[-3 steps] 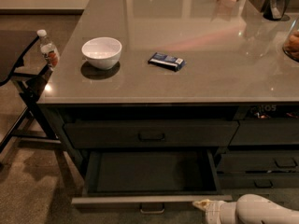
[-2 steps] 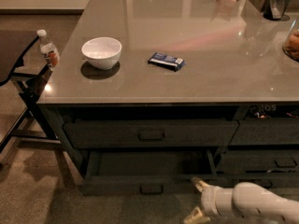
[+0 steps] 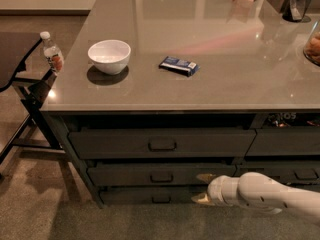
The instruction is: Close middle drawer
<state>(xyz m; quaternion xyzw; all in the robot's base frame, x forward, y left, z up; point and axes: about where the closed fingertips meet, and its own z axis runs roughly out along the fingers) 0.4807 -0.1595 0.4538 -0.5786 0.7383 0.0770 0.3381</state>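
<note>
The middle drawer [image 3: 161, 176] is a low dark grey front with a small rectangular pull, under the taller top drawer [image 3: 162, 143] and above the slim bottom drawer [image 3: 150, 198]. Its front sits pushed in, about in line with the other fronts. My gripper [image 3: 203, 188] on its white arm [image 3: 260, 194] comes in from the lower right. It is open and empty. The upper fingertip [image 3: 206, 177] is at the right end of the middle drawer's front, and the lower one is in front of the bottom drawer.
On the grey countertop [image 3: 230, 84] stand a white bowl [image 3: 109, 56] and a blue packet [image 3: 179, 65]. A water bottle [image 3: 52, 53] stands on a dark chair [image 3: 20, 79] at the left. More drawers [image 3: 285, 143] sit to the right. Carpet lies below.
The middle drawer, pulled far out a second ago, has slid back into the cabinet. My gripper has moved up and inward with its front.
</note>
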